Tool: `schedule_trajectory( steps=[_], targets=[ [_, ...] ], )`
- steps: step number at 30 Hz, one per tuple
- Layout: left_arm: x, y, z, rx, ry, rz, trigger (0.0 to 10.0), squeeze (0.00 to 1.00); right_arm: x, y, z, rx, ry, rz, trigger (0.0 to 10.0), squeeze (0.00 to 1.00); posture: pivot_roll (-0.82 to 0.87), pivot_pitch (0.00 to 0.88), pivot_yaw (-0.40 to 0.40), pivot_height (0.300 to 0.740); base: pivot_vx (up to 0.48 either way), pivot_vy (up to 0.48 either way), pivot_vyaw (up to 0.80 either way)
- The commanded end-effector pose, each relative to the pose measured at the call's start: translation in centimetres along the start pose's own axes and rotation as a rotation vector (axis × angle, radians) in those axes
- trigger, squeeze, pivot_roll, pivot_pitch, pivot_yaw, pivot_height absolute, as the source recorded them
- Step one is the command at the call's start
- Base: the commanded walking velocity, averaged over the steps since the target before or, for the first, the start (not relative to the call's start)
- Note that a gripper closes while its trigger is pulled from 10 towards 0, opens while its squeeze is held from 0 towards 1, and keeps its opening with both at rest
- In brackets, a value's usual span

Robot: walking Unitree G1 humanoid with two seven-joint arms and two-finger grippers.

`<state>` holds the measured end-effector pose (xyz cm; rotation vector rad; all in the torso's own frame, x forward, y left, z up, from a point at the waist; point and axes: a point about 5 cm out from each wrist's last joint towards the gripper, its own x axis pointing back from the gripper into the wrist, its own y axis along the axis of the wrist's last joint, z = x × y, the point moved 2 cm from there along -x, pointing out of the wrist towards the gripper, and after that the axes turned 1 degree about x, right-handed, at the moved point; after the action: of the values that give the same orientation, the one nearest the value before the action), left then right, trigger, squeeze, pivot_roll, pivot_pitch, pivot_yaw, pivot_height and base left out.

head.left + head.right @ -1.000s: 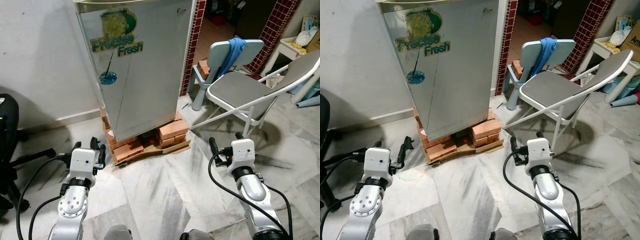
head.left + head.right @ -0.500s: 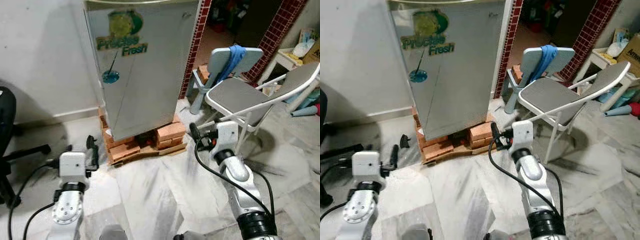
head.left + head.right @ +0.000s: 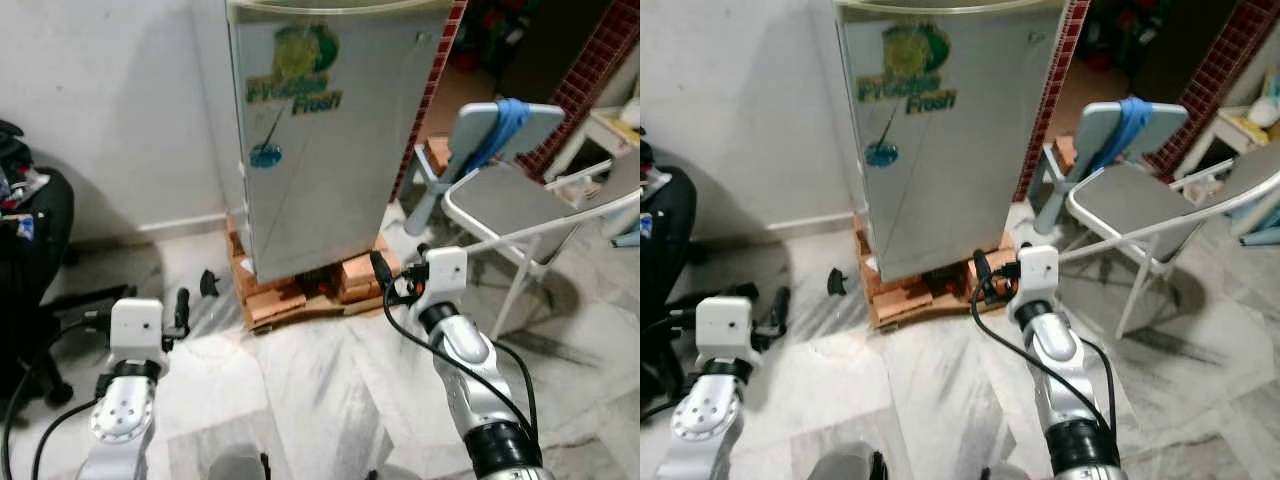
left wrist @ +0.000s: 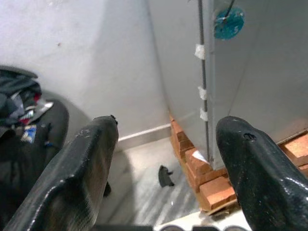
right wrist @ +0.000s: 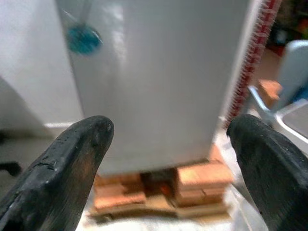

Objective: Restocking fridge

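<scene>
A silver fridge (image 3: 330, 150) with a "Precise Fresh" sticker stands shut against the white wall, raised on red bricks (image 3: 285, 298). My right gripper (image 3: 400, 258) is held out low in front of the fridge's bottom right corner, short of it. In the right wrist view the right gripper (image 5: 171, 125) is open and empty, facing the fridge door (image 5: 163, 72). My left gripper (image 3: 137, 305) hangs lower at the left, over the marble floor. The left gripper (image 4: 168, 125) is open too, looking at the fridge's left edge (image 4: 240, 57).
A grey folding chair (image 3: 520, 195) and a light-blue small chair (image 3: 500, 120) with a blue cloth stand right of the fridge. A black office chair (image 3: 30, 240) is at the far left. A small black object (image 3: 208, 283) lies on the floor near the bricks.
The view has swung left, so the fridge now sits nearer the middle. My right gripper has come up and forward toward the fridge's base. The left gripper stays low.
</scene>
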<state>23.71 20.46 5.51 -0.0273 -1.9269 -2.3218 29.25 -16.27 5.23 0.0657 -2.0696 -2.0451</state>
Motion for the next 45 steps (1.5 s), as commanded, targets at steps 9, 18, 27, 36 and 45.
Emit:
schedule_trajectory(
  steps=[9,18,27,36,45],
  targets=[
    [-0.4,-0.2,-0.5,-0.016,-0.028,0.002,10.0,0.0,-0.2,-0.1,-0.6,0.003,-0.027,0.008,10.0,0.0,0.16,0.0,-0.026,0.74,0.0,0.305,-0.76],
    [-0.7,-0.2,-0.3,-0.027,-0.041,0.001,10.0,0.0,-0.2,0.0,-1.1,0.004,-0.057,-0.002,10.0,0.0,0.15,0.0,-0.02,0.74,0.0,0.0,-0.8],
    [-0.3,-0.8,-0.4,-0.016,-0.027,0.018,10.0,0.0,-0.6,-0.4,0.0,-0.005,-0.026,0.011,10.0,0.0,0.17,0.0,-0.048,0.74,0.0,0.317,-0.15],
    [-0.2,-0.6,-0.9,-0.024,-0.039,0.005,10.0,0.0,-1.4,0.4,0.6,0.001,0.001,-0.008,10.0,0.0,0.17,0.0,-0.062,0.74,0.0,0.474,-0.69],
    [-0.3,-0.6,-1.3,-0.015,-0.059,-0.006,10.0,0.0,-1.9,1.1,0.4,0.013,0.002,-0.026,10.0,0.0,0.17,0.0,-0.073,0.74,0.12,0.414,-0.8]
  ],
)
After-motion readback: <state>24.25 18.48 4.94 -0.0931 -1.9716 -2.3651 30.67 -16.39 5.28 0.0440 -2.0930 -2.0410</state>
